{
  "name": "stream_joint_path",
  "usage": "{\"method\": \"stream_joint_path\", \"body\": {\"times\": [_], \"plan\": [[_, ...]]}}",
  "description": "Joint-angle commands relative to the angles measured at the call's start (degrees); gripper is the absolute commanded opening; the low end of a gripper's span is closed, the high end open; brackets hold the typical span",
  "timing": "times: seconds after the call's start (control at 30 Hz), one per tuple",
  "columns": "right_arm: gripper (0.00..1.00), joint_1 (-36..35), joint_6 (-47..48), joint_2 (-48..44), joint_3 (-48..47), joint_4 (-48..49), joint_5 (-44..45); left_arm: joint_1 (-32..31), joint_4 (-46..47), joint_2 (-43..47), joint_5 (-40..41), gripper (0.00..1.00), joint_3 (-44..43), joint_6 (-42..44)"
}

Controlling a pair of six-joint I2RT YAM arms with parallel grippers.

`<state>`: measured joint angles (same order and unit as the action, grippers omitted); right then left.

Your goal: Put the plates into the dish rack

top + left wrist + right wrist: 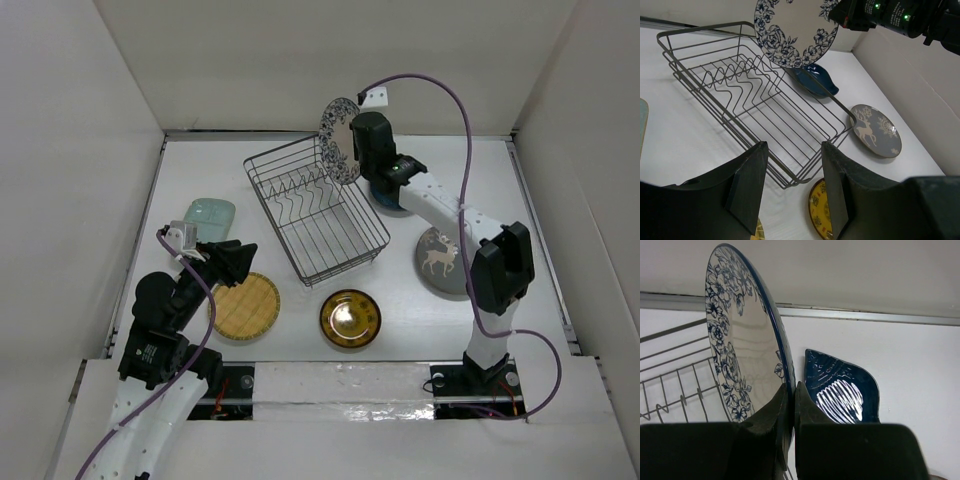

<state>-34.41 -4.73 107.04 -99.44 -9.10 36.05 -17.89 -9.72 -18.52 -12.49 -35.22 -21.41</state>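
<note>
Nearby, navy leaf dish (815, 80) beside rack (318, 212), floral plate (792, 30) above

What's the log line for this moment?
right gripper: shut on floral plate, upright above far end of dish rack | left gripper: open, empty

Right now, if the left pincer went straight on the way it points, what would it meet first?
Probably the dish rack, whose near end lies ahead of the left pincer; depth is unclear.

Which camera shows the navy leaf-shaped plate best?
Right wrist: the navy plate shows almost whole. From the top the right arm hides most of it; the left wrist sees part, behind the floral plate.
</note>
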Motion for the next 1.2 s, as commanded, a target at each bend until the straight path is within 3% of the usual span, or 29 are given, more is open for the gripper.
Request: {"method": "stream_joint_path", "body": {"times": [0.0, 0.47, 0.83, 0.9, 0.93, 1.03, 1.17], "plan": [[0.0, -1.6, 3.1, -0.5, -5.5, 9.3, 7.2, 0.1, 2.2, 0.7, -0.8, 0.44, 0.2, 0.1], [0.0, -7.6, 8.1, 5.3, -2.2, 13.6, 11.1, 0.1, 2.2, 0.9, -0.7, 0.44, 0.2, 0.2], [0.01, -9.4, 2.5, 9.2, 1.0, 13.5, 10.3, 0.1, 2.2, 0.7, -0.5, 0.44, 0.2, 0.1], [0.09, -9.4, 1.1, 9.1, 1.2, 13.1, 9.9, 0.1, 2.2, 0.6, -0.5, 0.44, 0.2, 0.1], [0.22, -9.4, 0.0, 8.7, 1.4, 12.8, 10.1, 0.1, 2.2, 0.6, -0.5, 0.44, 0.2, 0.1], [0.47, -9.4, -1.9, 6.5, 1.7, 12.1, 8.8, 0.1, 2.2, 0.3, -0.5, 0.44, 0.2, 0.1], [0.66, -9.4, -3.5, 1.5, 2.8, 11.5, 6.1, 0.1, 2.2, 0.3, -0.5, 0.44, 0.2, 0.1]]}}
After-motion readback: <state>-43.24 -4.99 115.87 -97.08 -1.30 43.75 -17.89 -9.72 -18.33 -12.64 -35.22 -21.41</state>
